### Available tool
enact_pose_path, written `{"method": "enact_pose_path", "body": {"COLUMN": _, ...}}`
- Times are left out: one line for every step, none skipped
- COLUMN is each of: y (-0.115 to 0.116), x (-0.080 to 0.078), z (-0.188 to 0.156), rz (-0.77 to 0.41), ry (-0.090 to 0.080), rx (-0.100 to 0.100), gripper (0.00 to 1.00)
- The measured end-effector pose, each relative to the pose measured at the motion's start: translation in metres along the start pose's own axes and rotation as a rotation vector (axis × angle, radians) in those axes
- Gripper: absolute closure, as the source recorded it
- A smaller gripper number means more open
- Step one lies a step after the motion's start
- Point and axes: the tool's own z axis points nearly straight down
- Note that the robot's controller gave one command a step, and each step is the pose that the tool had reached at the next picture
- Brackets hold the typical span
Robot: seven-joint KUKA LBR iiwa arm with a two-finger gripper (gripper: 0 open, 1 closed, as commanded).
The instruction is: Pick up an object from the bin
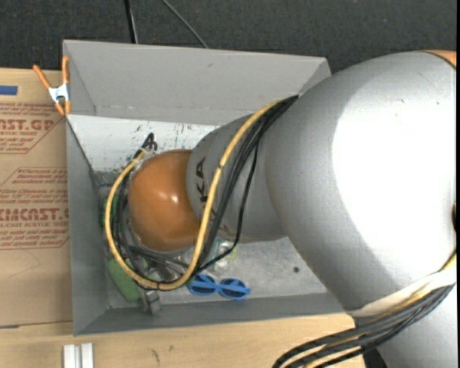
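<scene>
So the arm (353,190) comes in from 3 o'clock and pretty much blankets the grey metal bin (192,75), reaching down toward the 7 o'clock corner. The wrist's orange cover (161,202) sits around 9 o'clock from the bin's middle, with black and yellow cables (215,198) looping round it and sagging below it.

The gripper (149,294) is tucked under that cover, low in the 7 o'clock corner, close to the bin's near wall. Honestly I can't tell whether it's wide or narrow, the cover and cables hide the business end. I also can't make out anything held in it.

Two things lie closest to it:
- a pale green thing (119,277), just beside the gripper at its 9 o'clock, pressed up near the bin's left wall and partly under the cables. Can't tell what kind of item it is.
- a blue plastic piece (218,286) with two loops side by side, a bit like scissor handles, flat on the floor at the bin's 6 o'clock, just off the gripper's 3 o'clock and poking out from under the cables.
</scene>
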Motion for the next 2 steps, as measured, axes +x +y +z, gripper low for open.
{"method": "enact_pose_path", "body": {"y": -0.0004, "x": -0.0020, "z": -0.0008, "rz": 0.001, "ry": 0.006, "rx": 0.000, "gripper": 0.00}}
{"method": "enact_pose_path", "body": {"y": 0.0002, "x": -0.0029, "z": -0.0036, "rz": 0.001, "ry": 0.007, "rx": -0.001, "gripper": 1.00}}
